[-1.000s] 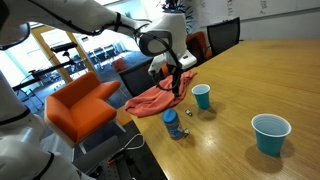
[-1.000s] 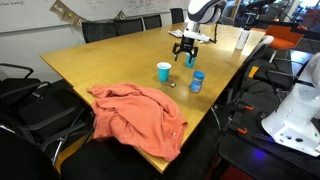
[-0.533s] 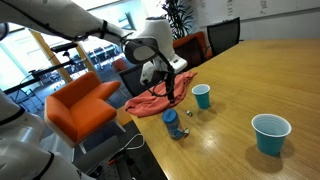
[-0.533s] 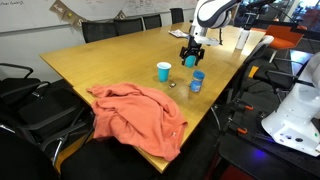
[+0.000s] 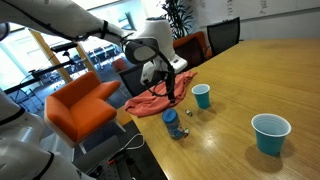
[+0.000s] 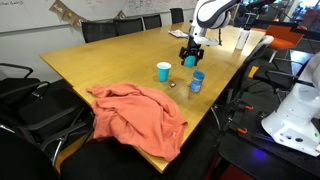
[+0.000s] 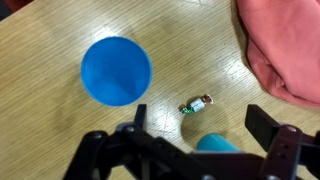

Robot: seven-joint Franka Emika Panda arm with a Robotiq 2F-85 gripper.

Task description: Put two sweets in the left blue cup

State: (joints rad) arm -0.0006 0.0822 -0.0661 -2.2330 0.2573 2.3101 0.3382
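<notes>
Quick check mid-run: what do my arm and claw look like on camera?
The arm is glossy white, with rounded, bulky segments and a dark wrist joint. The claw is black, with two fingers on linkage bars. No markings are readable.

Smooth varnished wood on the table (image 7: 40,140), fine grain, soft sheen. Plain smooth plastic for the left blue cup (image 7: 116,70), slightly glossy. Shiny crinkled wrapper on the sweet (image 7: 197,104). Soft matt cloth, rumpled, in the salmon towel (image 7: 285,50). Matt upholstery on the orange chair (image 5: 85,105).
</notes>
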